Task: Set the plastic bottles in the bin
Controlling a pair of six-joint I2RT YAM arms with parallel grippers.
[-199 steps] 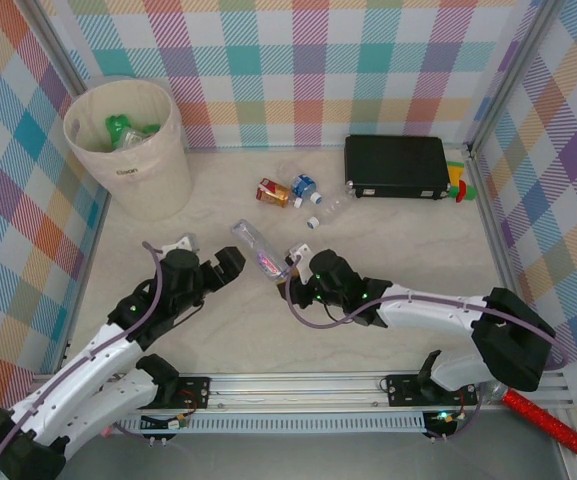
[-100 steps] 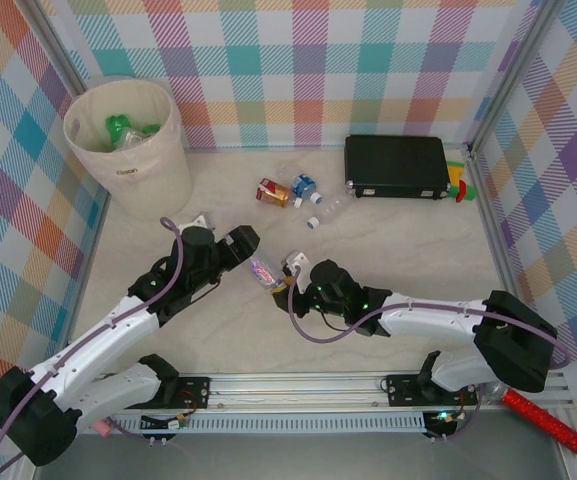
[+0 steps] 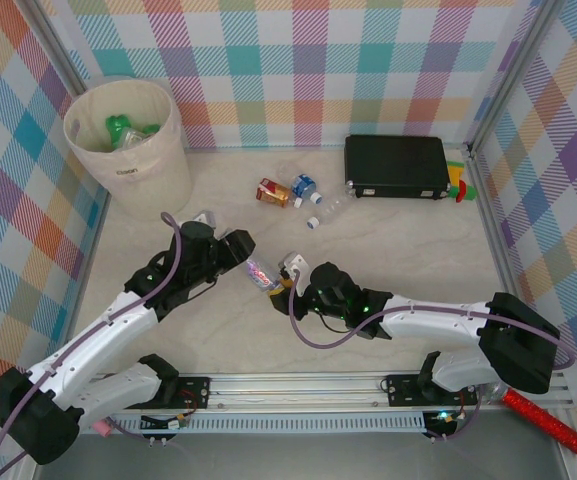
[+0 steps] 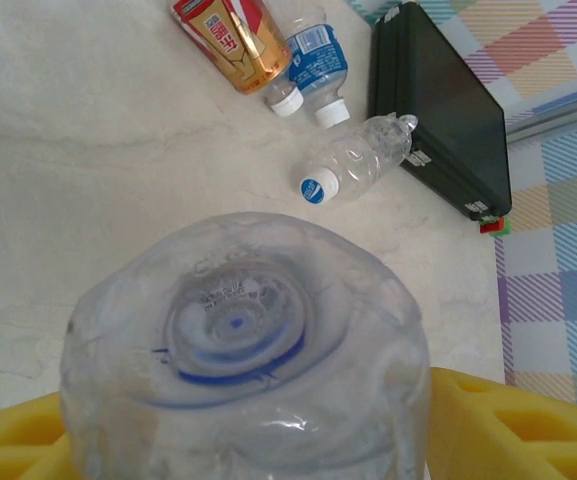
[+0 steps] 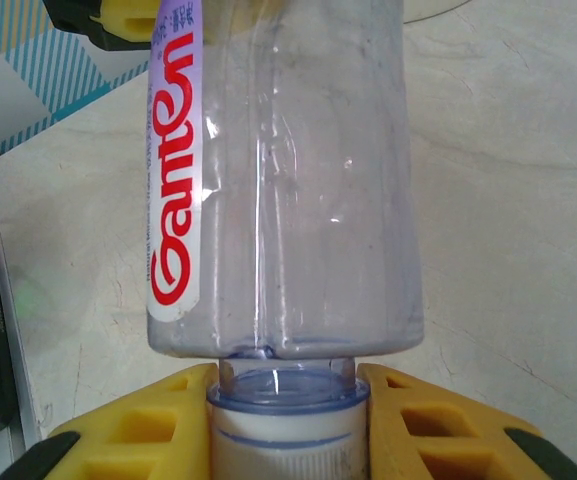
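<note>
The left gripper sits over the middle of the table, a little left of centre, its yellow fingers flanking the base end of a clear bottle. From the left wrist view I cannot tell whether they press on the plastic or merely stand beside it. The bin stands well apart, in the far left corner, with green bottles inside.

The clear bottle is off the table, spanning the gap between the two arms, base toward the left arm and cap toward the right. It looks empty, so it is likely very light. Its thin, glossy wall should dent under a hard squeeze and slip under a weak one. The moulded base and the neck are probably its stiffest parts. A hold just behind the base, across the full width, seems safer than one on the soft, labelled middle.

The right gripper is pinched tight on the bottle's white cap and neck, a pad on each side in the right wrist view. This grip is firm but narrow, and the bottle could pivot about it.

Farther right and back, an orange-labelled bottle, a blue-labelled bottle and a small clear bottle lie close together on the table. They are just left of the black case.
</note>
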